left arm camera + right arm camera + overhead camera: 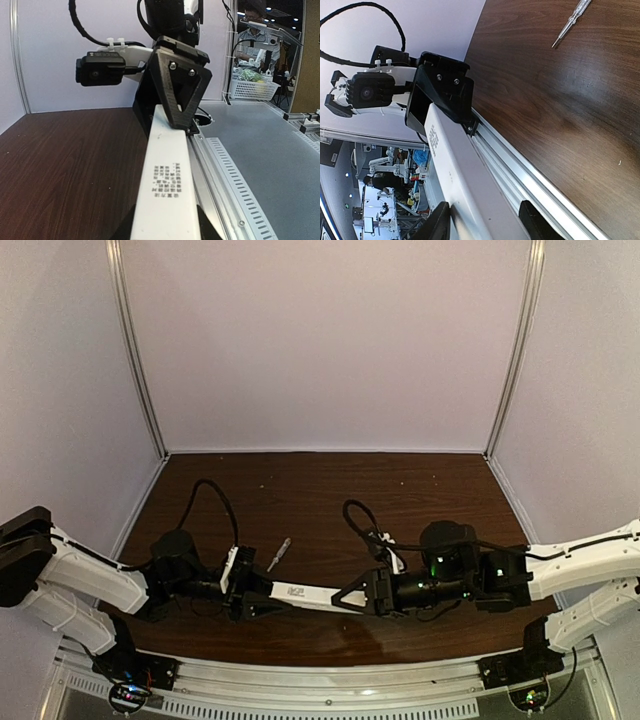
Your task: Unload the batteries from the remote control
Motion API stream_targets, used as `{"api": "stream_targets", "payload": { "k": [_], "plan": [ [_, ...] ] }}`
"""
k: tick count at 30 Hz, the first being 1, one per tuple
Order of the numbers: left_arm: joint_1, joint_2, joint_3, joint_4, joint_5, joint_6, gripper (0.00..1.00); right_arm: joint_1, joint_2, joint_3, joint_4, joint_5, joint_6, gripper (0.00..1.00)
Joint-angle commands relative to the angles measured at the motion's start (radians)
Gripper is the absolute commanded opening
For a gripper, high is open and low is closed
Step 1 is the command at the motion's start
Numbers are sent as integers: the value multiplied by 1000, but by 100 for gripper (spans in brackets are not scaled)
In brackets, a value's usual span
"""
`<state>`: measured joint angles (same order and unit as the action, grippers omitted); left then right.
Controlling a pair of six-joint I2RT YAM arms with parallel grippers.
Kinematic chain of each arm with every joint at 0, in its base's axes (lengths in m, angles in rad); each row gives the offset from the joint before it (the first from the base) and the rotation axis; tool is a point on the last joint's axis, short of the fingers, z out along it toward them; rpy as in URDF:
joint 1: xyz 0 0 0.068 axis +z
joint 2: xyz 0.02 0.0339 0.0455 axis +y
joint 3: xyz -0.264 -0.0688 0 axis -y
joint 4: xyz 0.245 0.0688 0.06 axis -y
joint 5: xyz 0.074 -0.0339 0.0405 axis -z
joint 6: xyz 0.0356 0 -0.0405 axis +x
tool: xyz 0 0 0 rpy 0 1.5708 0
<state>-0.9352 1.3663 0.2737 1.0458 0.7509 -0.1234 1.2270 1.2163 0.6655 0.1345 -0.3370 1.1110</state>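
The remote control (305, 594) is a long white bar held level between both grippers, above the table's near edge. My left gripper (262, 598) is shut on its left end; in the left wrist view the remote (167, 190), with printed text on its face, runs from my left gripper (165, 231) to the right gripper's black finger (180, 85). My right gripper (350, 598) is shut on the right end. In the right wrist view the remote (455, 165) lies between the jaws of my right gripper (485, 225). No dark battery recess shows. The batteries are out of view.
A thin pale-handled screwdriver (278, 554) lies on the dark wooden table (330, 500) behind the remote; it also shows in the right wrist view (572, 22). An aluminium rail (330, 680) runs along the near edge. Pale walls enclose the left, back and right sides.
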Motion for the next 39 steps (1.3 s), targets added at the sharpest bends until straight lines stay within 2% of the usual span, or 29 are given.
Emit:
{"api": "stream_targets", "payload": {
  "k": [1,6,9,12,17,26,34,39],
  "plan": [
    [-5,5,26,64,-19,-1,0,3,-10,-48,26,18,4,43],
    [-5,1,25,68,-19,-4,0,2,-45,-93,54,26,19,45],
    [-5,-1,25,66,-21,-4,0,3,-67,-117,62,32,28,58],
    [-5,1,27,65,-22,-5,0,2,-98,-140,66,45,32,75],
    [-4,5,31,59,-19,-4,0,3,-138,-149,33,66,36,90],
    [-4,27,54,16,-25,15,0,3,-120,-60,-88,97,20,94],
    [-5,37,64,-13,-35,29,0,0,-39,22,-122,86,3,85],
    [-4,44,75,-43,-50,43,0,-3,23,77,-158,63,-15,84]
  ]
}}
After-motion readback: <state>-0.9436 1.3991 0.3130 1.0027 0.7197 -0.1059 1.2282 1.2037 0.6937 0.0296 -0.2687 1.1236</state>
